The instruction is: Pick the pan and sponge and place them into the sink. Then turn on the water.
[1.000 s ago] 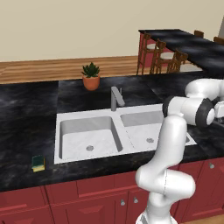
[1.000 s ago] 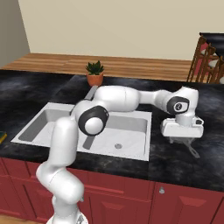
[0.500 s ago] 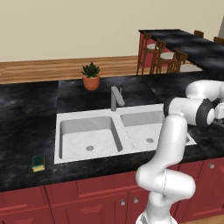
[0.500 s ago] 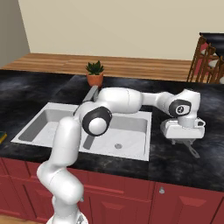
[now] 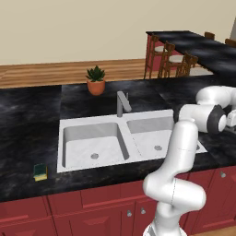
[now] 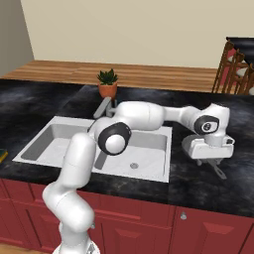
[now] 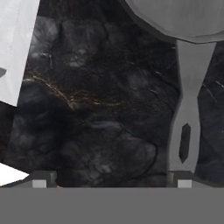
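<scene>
The dark grey pan [image 7: 183, 17] lies on the black counter right of the sink, its rim at the top of the hand view. Its long flat handle [image 7: 187, 127] runs down toward my right fingertip [image 7: 183, 183]. My gripper [image 7: 111, 183] is open, fingers far apart, with bare counter between them and nothing held. In the right base view the gripper [image 6: 206, 159] hangs low over the counter and the handle [image 6: 219, 171] pokes out below it; the hand hides part of the pan's bowl. The sponge [image 5: 40, 172] lies on the counter left of the white double sink [image 5: 92, 122].
A grey faucet [image 5: 122, 103] stands at the middle back of the sink, and a potted plant [image 5: 96, 80] sits behind it. A white corner of the sink [image 7: 13, 48] shows at the left of the hand view. Bar stools [image 5: 170, 57] stand at the far right.
The hand has sunk a little toward the counter by the pan's handle. The fingers stay wide apart; pan and sponge have not moved.
</scene>
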